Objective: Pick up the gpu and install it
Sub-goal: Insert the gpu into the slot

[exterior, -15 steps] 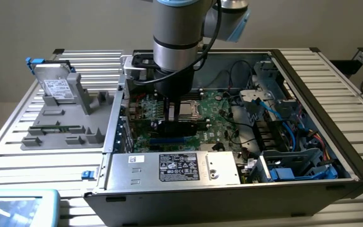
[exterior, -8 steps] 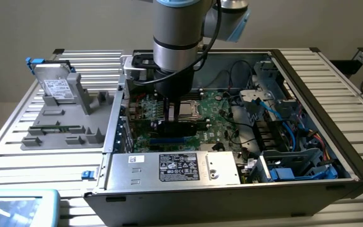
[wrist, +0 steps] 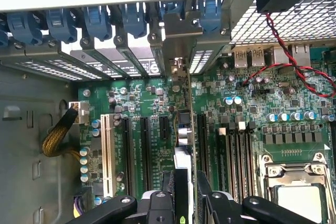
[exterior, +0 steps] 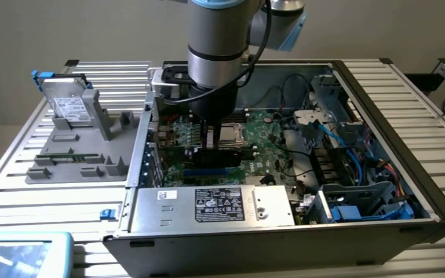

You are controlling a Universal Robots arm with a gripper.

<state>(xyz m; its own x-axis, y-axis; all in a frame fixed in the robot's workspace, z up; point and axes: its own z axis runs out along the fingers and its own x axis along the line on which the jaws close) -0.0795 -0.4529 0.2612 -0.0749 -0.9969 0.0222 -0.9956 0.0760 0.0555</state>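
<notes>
jaws pinch the gpu (wrist: 185, 129) edge-on, upright at the motherboard (wrist: 252, 93) slots, gripper (wrist: 186, 205) low inside the case. risk: slight misalignment jams the card, bending its bracket or contacts.

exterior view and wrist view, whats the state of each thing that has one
gripper: shut on the gpu
gpu: held on edge over the motherboard slots; seated or not, cannot tell
computer case: lying on its side, side panel off
hard drive: standing upright in the grey fixture, outside the case
memory stick: standing on its long edge in the grey fixture
</notes>
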